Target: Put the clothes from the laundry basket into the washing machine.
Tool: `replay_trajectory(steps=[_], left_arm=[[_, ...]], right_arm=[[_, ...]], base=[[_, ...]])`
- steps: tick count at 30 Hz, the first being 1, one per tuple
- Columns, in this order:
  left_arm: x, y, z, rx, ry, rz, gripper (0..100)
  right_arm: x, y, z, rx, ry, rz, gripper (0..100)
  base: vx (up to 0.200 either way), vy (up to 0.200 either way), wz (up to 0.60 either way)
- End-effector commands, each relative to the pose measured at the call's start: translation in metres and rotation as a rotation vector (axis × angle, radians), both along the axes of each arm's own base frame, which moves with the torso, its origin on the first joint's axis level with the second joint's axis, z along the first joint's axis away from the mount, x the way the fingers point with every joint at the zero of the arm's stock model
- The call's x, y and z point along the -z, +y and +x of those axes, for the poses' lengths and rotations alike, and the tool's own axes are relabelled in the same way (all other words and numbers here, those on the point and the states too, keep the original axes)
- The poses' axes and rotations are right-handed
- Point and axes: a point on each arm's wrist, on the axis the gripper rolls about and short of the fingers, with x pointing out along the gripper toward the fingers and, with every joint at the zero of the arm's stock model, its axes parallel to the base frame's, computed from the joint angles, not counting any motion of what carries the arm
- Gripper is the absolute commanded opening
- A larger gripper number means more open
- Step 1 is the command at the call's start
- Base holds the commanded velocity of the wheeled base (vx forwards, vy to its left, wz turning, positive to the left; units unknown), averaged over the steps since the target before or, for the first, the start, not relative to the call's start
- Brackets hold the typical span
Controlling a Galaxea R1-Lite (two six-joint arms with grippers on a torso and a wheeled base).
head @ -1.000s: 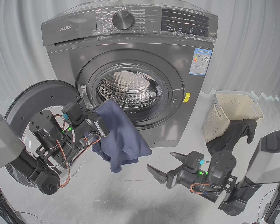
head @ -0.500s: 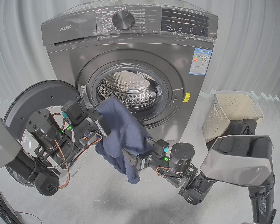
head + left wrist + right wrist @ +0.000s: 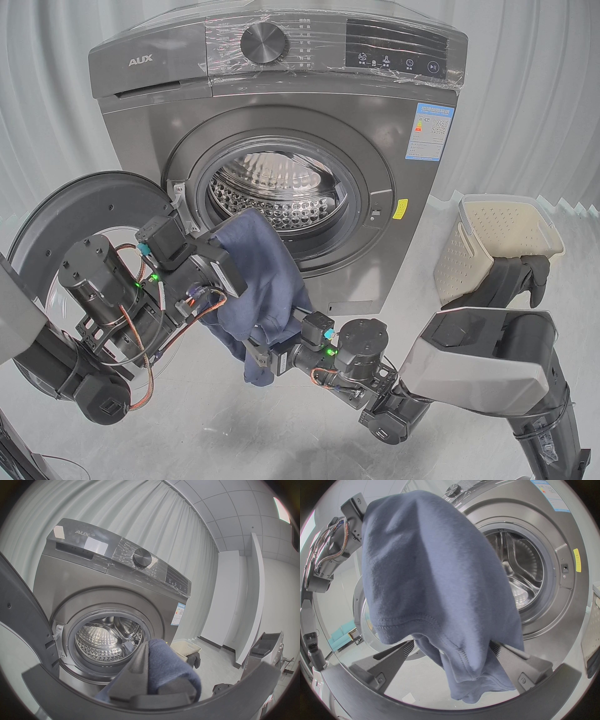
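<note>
Counted: one washing machine [image 3: 156, 131], one laundry basket [image 3: 455, 262], two garments, two claws.

- The washing machine is seen in the upper centre of the head view. Its round door [image 3: 81, 206] is swung open to the left, and the steel drum [image 3: 275, 187] is exposed. One dial [image 3: 263, 42] is set in the top panel.
- The blue garment [image 3: 269, 275] is held at centre-left, just in front of the drum opening and below its rim. It is gripped at its top by the left claw [image 3: 157, 667], whose fingers are clenched on a fold of the cloth. The rest hangs down toward the floor [image 3: 219, 425].
- The right claw [image 3: 450, 645] is placed at the lower hem of the blue garment. Its fingers are spread wide, with the hanging cloth between them.
- The black garment [image 3: 509, 281] is draped over the front rim of the laundry basket, at the right of the head view.
- The laundry basket is pale and perforated, and stands on the floor beside the machine's right side.

Room: a smooth grey floor is noted, with a pale pleated curtain [image 3: 37, 94] behind the machine. A tiled ceiling [image 3: 237, 508] is recorded in the left wrist view.
</note>
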Motion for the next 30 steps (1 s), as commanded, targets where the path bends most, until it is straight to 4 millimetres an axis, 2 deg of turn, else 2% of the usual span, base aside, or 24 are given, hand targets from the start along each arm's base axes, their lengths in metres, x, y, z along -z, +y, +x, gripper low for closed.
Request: replay_trajectory(steps=[1, 11, 17, 23, 27, 30], left_arm=[[0.000, 0.001, 0.002, -0.007, -0.001, -0.003, 0], [0.002, 0.000, 0.008, -0.019, 0.006, -0.007, 0], [0.004, 0.001, 0.010, -0.025, 0.012, -0.003, 0], [0.007, 0.000, 0.012, -0.026, 0.020, 0.002, 0], [0.006, 0.000, 0.011, -0.025, 0.015, -0.001, 0], [0.005, -0.001, 0.011, -0.024, 0.014, -0.003, 0]], right_arm=[[0.001, 0.010, -0.003, -0.021, -0.011, 0.011, 100], [-0.010, 0.027, -0.025, -0.080, -0.025, 0.033, 100], [-0.018, 0.031, -0.029, -0.083, -0.037, 0.058, 100], [-0.031, 0.034, -0.026, -0.073, -0.061, 0.094, 100], [-0.037, 0.041, -0.016, -0.015, -0.081, 0.126, 100], [-0.031, 0.045, -0.007, 0.010, -0.067, 0.126, 100]], base=[[0.000, 0.000, 0.00], [0.000, 0.000, 0.00], [0.000, 0.000, 0.00], [0.000, 0.000, 0.00], [0.000, 0.000, 0.00], [0.000, 0.000, 0.00]])
